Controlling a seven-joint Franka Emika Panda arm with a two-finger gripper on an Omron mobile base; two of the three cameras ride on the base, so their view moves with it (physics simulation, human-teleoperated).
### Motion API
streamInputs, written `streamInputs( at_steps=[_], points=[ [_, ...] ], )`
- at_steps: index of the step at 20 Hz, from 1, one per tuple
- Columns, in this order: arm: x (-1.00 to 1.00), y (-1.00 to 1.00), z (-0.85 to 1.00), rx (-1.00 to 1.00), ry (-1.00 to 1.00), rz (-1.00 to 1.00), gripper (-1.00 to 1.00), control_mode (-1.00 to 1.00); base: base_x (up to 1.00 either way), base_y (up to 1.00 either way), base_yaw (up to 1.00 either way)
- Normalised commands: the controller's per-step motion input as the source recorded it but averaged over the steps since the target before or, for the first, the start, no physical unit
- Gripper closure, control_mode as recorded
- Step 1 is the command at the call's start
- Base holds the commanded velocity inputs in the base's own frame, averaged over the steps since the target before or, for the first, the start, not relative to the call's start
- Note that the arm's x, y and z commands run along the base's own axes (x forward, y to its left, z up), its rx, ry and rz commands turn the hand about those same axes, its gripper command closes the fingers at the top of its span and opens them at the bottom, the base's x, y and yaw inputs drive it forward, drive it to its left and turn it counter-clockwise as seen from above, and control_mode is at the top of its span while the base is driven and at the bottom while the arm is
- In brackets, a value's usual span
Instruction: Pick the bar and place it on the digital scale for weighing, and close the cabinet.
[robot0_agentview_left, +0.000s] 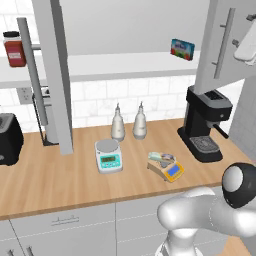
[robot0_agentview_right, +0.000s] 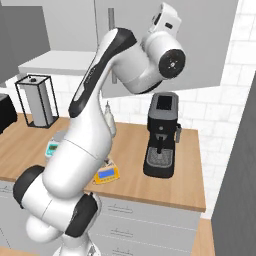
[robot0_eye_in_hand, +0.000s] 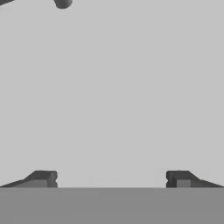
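Observation:
The pale mint bar (robot0_agentview_left: 161, 157) lies on the grey plate of the tan-yellow digital scale (robot0_agentview_left: 168, 168) (robot0_agentview_right: 106, 174) at mid-counter. The cabinet stands open: its left door (robot0_agentview_left: 56, 75) juts toward me, and its right door (robot0_agentview_left: 225, 40) is swung out at the upper right. My gripper (robot0_agentview_left: 247, 44) (robot0_agentview_right: 167, 19) is raised high against the face of that right door. In the hand view the gripper (robot0_eye_in_hand: 111, 178) is open, fingers (robot0_eye_in_hand: 43, 178) wide apart with nothing between them, facing the flat grey door; the end of the handle (robot0_eye_in_hand: 62, 3) shows at the top.
A white scale (robot0_agentview_left: 108, 155) with a round plate, two bottles (robot0_agentview_left: 118, 124) and a black coffee machine (robot0_agentview_left: 205, 125) stand on the wooden counter (robot0_agentview_left: 60, 175). A blue box (robot0_agentview_left: 182, 49) and a red jar (robot0_agentview_left: 14, 49) sit on the cabinet shelf. A toaster (robot0_agentview_left: 9, 139) is far left.

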Motion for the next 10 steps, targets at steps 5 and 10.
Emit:
streamInputs(
  at_steps=[5, 10],
  points=[
    [0.81, 0.17, -0.60, -0.01, -0.03, 0.00, -1.00, -1.00, 0.00, 0.00, 0.00],
    [0.44, 0.13, -0.60, 0.00, -0.08, 0.00, -1.00, -1.00, 0.00, 0.00, 0.00]
  ],
)
